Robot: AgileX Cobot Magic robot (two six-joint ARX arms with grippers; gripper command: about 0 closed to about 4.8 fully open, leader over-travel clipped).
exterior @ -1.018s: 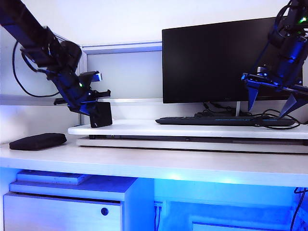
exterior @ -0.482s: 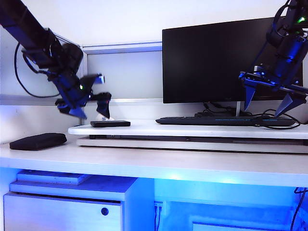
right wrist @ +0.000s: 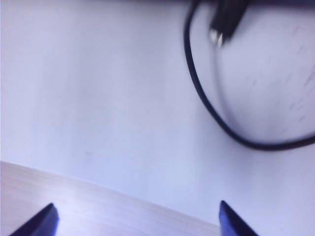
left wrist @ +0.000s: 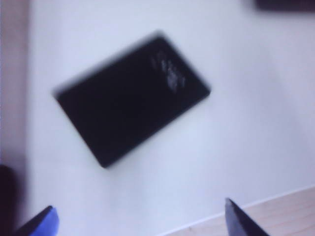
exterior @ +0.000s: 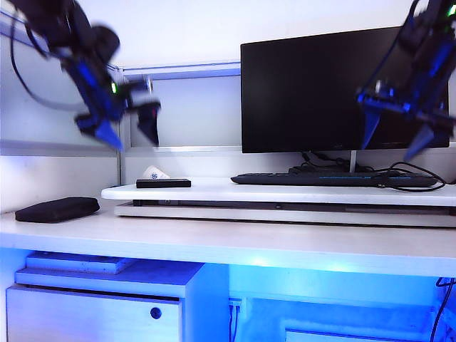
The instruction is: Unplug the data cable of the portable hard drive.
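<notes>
The portable hard drive (exterior: 164,183), a thin black slab, lies flat on the white raised shelf (exterior: 285,191) near its left end. In the left wrist view the drive (left wrist: 132,96) is blurred and no cord shows on it. My left gripper (exterior: 134,139) (left wrist: 138,204) hangs open and empty above the drive, a little to its left. The data cable (right wrist: 211,105) curls on the white surface, its silvery plug (right wrist: 218,35) lying free. My right gripper (exterior: 388,151) (right wrist: 137,204) is open and empty above the keyboard's right end, over the cable.
A black monitor (exterior: 320,89) stands at the back, with a long black keyboard (exterior: 320,179) in front of it. A soft black pouch (exterior: 57,209) lies on the lower desk at the left. A small white item (exterior: 153,173) sits behind the drive.
A second ago my left gripper held the drive upright on the shelf. It opened, the drive dropped flat, and the gripper rose. My right gripper lifted slightly.
</notes>
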